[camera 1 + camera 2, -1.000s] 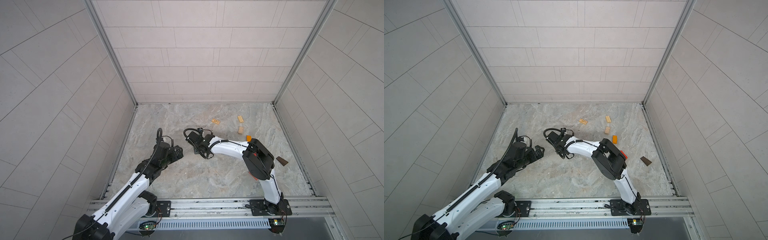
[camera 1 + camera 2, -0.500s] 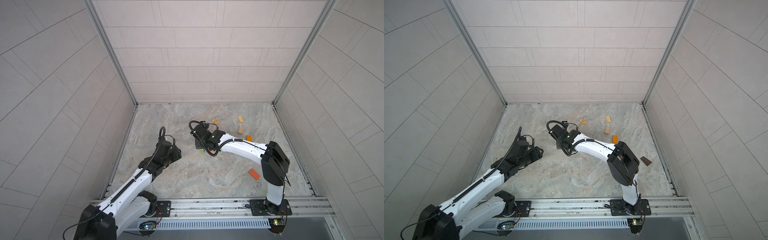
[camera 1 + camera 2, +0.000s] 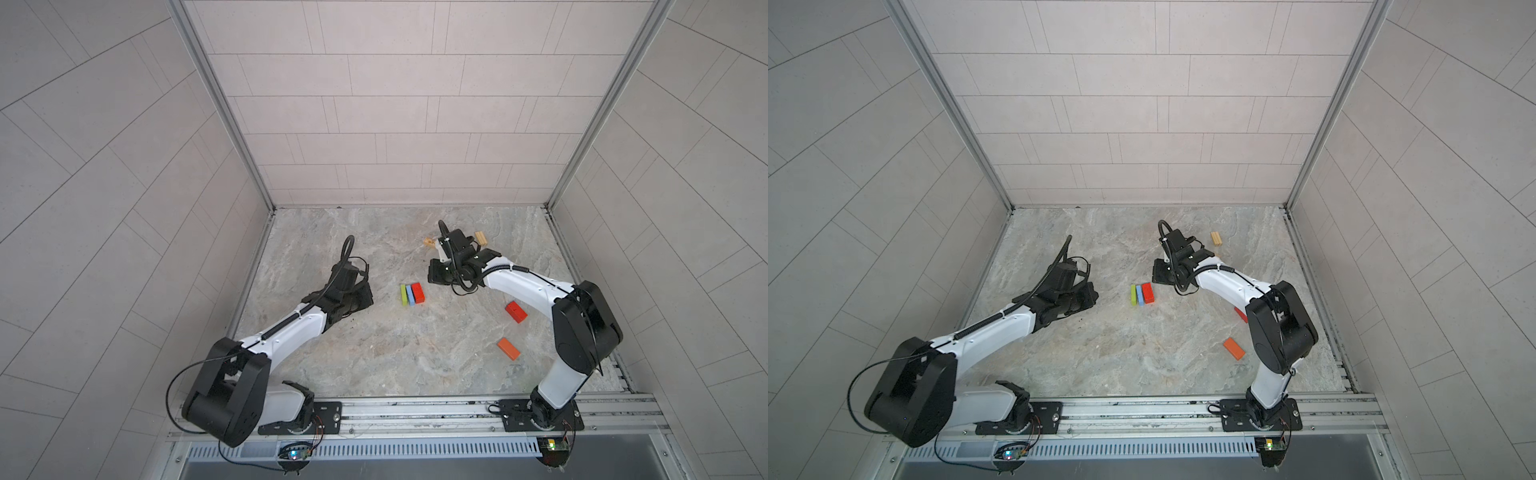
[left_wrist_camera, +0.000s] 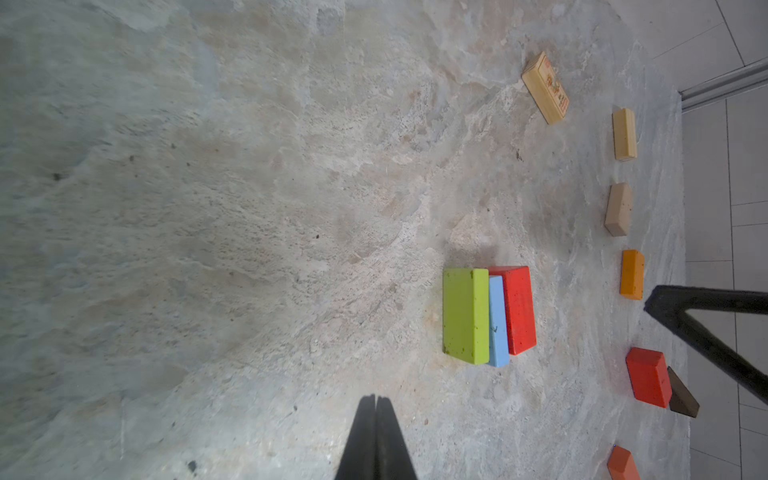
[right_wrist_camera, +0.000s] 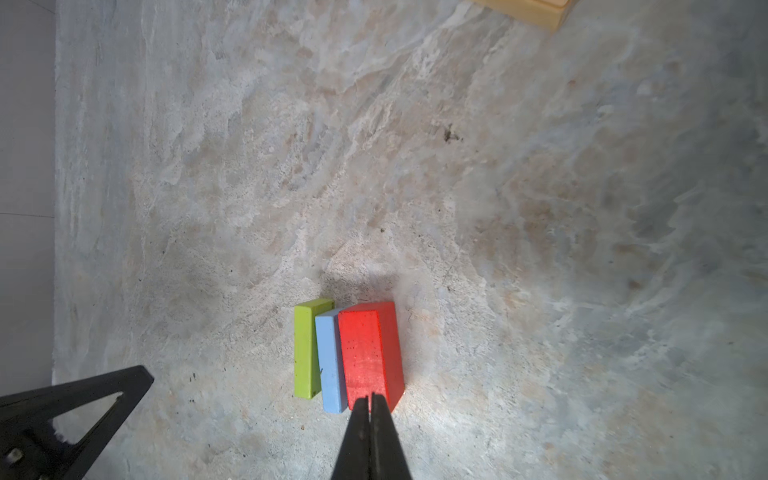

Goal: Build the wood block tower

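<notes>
Left wrist view alone shows the dark brown block [image 4: 681, 395], which the right arm [image 3: 582, 332] hides in both top views. The green block [image 4: 465, 316], blue block [image 4: 498, 322] and red block [image 4: 517, 309] lie touching in a row on the table [image 4: 208, 208]. The left tool [image 4: 376, 401] and right tool [image 5: 370, 397] are both pinched closed, empty; in the right wrist view the right tool's tips overlap the red block's end.
</notes>
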You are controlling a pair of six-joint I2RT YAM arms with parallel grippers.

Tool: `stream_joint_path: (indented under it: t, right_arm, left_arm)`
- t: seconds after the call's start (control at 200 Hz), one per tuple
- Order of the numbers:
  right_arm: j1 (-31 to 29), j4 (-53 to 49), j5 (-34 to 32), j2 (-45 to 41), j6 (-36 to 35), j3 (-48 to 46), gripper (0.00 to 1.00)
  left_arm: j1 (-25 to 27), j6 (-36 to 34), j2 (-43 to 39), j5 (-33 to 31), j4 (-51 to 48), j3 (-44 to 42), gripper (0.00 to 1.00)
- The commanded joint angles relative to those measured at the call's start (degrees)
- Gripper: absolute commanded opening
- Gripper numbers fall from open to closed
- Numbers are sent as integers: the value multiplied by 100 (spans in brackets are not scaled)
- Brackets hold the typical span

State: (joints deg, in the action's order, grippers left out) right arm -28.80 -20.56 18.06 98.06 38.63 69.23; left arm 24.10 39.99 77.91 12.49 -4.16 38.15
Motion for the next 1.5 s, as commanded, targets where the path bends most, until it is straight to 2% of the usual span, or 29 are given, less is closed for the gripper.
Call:
stream_joint_path:
  t: [0.0,0.16,0.595,1.036,1.491]
  right_arm:
    - [224,517,812,129,-212,-247,0]
    - [368,896,1269,455,-265,-395,0]
    - [358,1150,1414,890,-278,-417,0]
    - [239,1140,1486,925,-309,-498,0]
    - [175,1251,1514,766,-225,-659,0]
  left_arm:
    - [154,-99,459,84,346,244,1]
    - [300,-129,1104,135,489,593,1]
    - [672,13,2005,52,763,1146,1]
    - [968,123,2211,18,982,1265,1]
    - [1054,296,2274,9,1128,1209,1]
